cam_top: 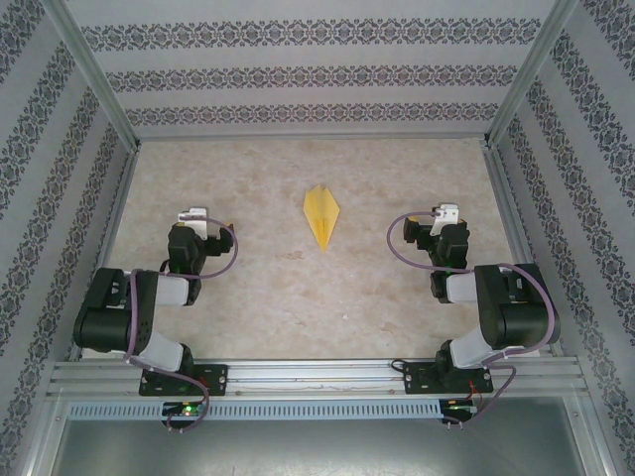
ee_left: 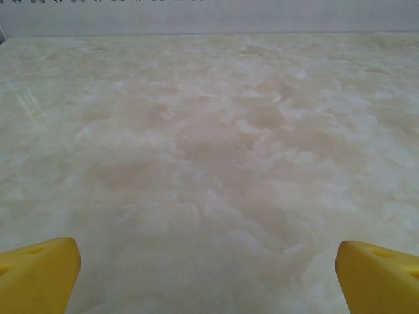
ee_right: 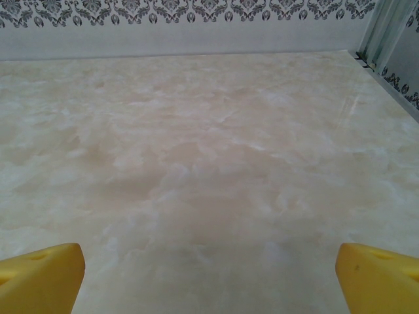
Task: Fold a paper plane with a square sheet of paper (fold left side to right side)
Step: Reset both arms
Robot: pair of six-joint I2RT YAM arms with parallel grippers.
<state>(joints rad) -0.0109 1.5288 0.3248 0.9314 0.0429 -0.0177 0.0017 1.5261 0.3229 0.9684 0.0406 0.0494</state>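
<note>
The square sheet of paper lies folded as a slim yellow paper plane [cam_top: 320, 216] with a centre crease. It rests flat on the marbled table at mid-depth, its point toward the near edge. My left gripper [cam_top: 198, 220] hovers well to its left and my right gripper [cam_top: 444, 216] well to its right, both apart from it. In the left wrist view the left gripper [ee_left: 209, 278] is open, with its yellow fingertips [ee_left: 39, 271] spread wide over bare table. The right gripper [ee_right: 209, 278] is open too, and nothing sits between its yellow fingertips [ee_right: 376, 275].
Patterned walls with metal frame posts [cam_top: 99, 89] enclose the beige marbled table [cam_top: 298, 297] on three sides. A metal rail [cam_top: 317, 377] at the near edge carries both arm bases. The right wall's frame [ee_right: 386, 39] shows at the far right of the right wrist view.
</note>
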